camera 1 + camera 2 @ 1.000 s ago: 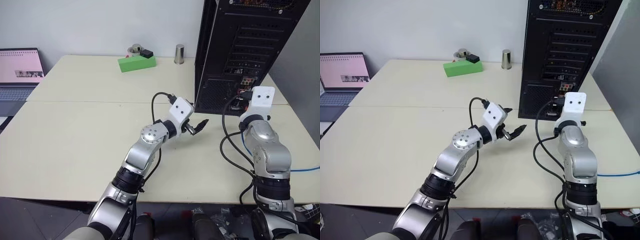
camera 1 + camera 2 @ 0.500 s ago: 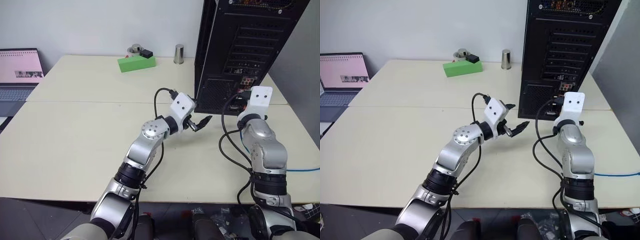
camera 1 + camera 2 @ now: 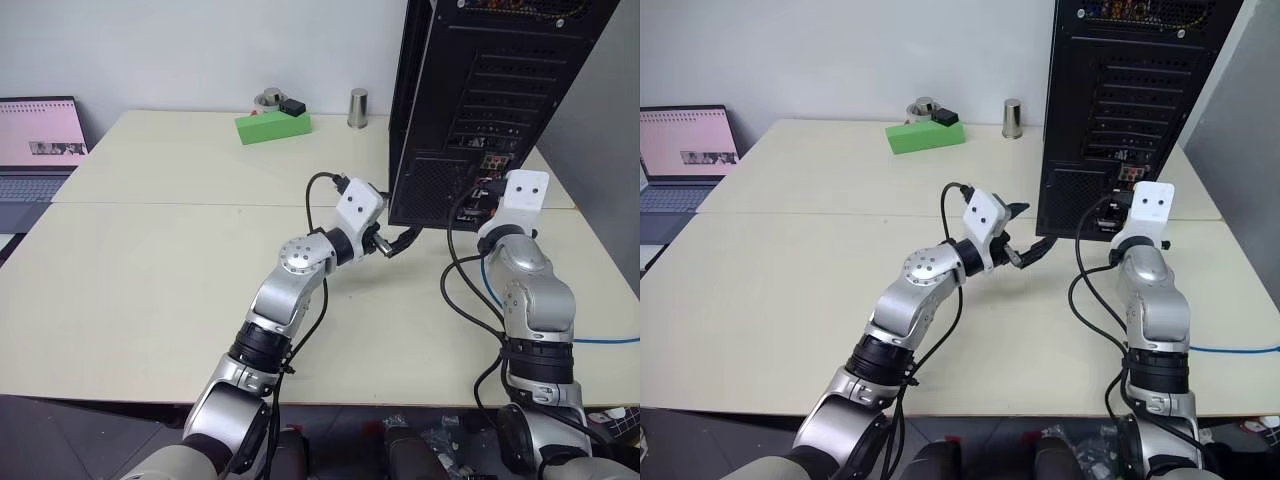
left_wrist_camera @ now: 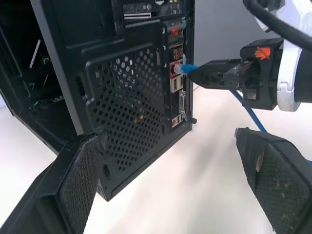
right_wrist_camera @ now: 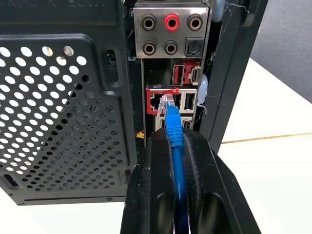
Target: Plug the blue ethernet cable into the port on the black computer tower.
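— Since a second ago, what has moved?

— Only the left gripper (image 3: pixel 398 240): it has crept up and toward the lower corner of the black computer tower (image 3: pixel 480 100). Its two black fingers, faced with dimpled rubbery pads (image 4: pixel 80 180), are spread wide with nothing between them. The tower's perforated mesh vent (image 4: pixel 131 112) sits straight ahead of them.

— And the right gripper?

— The right gripper (image 5: pixel 171 139) has kept its place at the rear I/O panel (image 5: pixel 173 78), its black fingers pinched tight on the blue ethernet cable (image 5: pixel 175 161).

— Where exactly is the plug?

— The clear plastic plug (image 5: pixel 167 105) sticks out just past the fingertips, its tip at the mouth of the port (image 5: pixel 157 102), a small rectangular socket in a red-framed block. Whether it is seated I cannot tell.

— What surrounds the port?

— Round audio jacks (image 5: pixel 170 22) farther out from the gripper, flat rectangular connectors beside it. The thin cord runs back between the fingers and trails over the pale matte tabletop (image 3: pixel 150 270) behind the right arm.
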Action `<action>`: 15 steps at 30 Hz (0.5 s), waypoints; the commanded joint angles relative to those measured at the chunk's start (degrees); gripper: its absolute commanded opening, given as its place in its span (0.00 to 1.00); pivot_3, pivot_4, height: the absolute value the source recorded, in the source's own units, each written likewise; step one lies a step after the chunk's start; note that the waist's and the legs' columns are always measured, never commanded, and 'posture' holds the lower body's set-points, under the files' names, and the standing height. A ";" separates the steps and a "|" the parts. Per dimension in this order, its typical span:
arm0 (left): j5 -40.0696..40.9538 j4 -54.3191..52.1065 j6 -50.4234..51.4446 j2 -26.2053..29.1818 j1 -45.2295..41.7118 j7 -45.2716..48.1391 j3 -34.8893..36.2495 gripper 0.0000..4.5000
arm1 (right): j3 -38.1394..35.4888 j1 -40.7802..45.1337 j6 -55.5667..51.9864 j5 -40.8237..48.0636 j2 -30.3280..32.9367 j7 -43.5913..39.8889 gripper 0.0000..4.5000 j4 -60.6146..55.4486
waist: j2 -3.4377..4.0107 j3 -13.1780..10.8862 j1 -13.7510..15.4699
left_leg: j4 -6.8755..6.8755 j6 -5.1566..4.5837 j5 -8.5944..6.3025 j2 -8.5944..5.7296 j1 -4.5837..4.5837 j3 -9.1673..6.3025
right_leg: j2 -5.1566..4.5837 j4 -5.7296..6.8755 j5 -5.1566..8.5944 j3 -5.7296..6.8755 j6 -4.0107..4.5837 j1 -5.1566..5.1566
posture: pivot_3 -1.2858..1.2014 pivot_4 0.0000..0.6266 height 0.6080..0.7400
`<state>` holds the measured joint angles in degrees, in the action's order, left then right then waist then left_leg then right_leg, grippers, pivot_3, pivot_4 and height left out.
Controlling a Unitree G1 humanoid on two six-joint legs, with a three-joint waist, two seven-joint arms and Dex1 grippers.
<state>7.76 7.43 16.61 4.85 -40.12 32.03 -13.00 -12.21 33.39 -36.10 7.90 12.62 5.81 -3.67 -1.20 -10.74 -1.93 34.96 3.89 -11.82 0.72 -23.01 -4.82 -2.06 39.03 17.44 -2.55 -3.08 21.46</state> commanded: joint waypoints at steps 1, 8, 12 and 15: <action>0.53 -0.99 -1.43 -0.34 -0.96 0.10 1.13 0.99 | -0.54 2.10 1.32 0.17 0.35 -0.60 0.00 -0.72 | 0.00 0.00 -0.01 | 0.00 0.00 0.00 0.00 0.00 0.00 | 0.00 0.00 0.00 0.00 0.00 0.00 | 0.52 0.24 1.00; 0.40 -1.14 -1.31 -0.25 -0.82 0.08 1.00 0.99 | -0.16 2.22 1.13 0.06 0.15 -1.14 0.00 -0.53 | 0.00 0.00 -0.08 | 0.00 0.00 0.00 0.00 0.00 0.00 | 0.00 0.00 0.00 -0.01 0.00 0.00 | 0.52 0.24 1.00; 0.34 -1.08 -1.33 -0.20 -0.83 0.05 0.98 0.99 | -0.08 2.59 1.33 0.04 0.30 -1.46 0.00 0.01 | 0.00 0.00 -0.15 | 0.00 0.00 0.00 0.00 0.01 0.01 | 0.00 0.01 0.00 -0.02 0.00 0.00 | 0.52 0.24 1.00; 0.36 -0.83 -1.40 -0.18 -0.99 0.08 1.06 0.99 | -0.12 2.96 1.35 -0.02 0.34 -1.50 0.00 0.36 | 0.00 0.00 -0.39 | 0.00 0.00 0.00 0.00 0.01 0.01 | 0.00 0.01 0.00 -0.02 0.00 0.00 | 0.52 0.24 1.00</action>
<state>7.75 7.45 16.60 4.90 -40.12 32.01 -13.00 -12.05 34.18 -36.01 7.90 12.55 4.57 -2.45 -1.20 -10.74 -2.32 34.96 3.89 -11.82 0.72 -23.00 -4.80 -2.06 39.04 17.44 -2.58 -3.08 21.46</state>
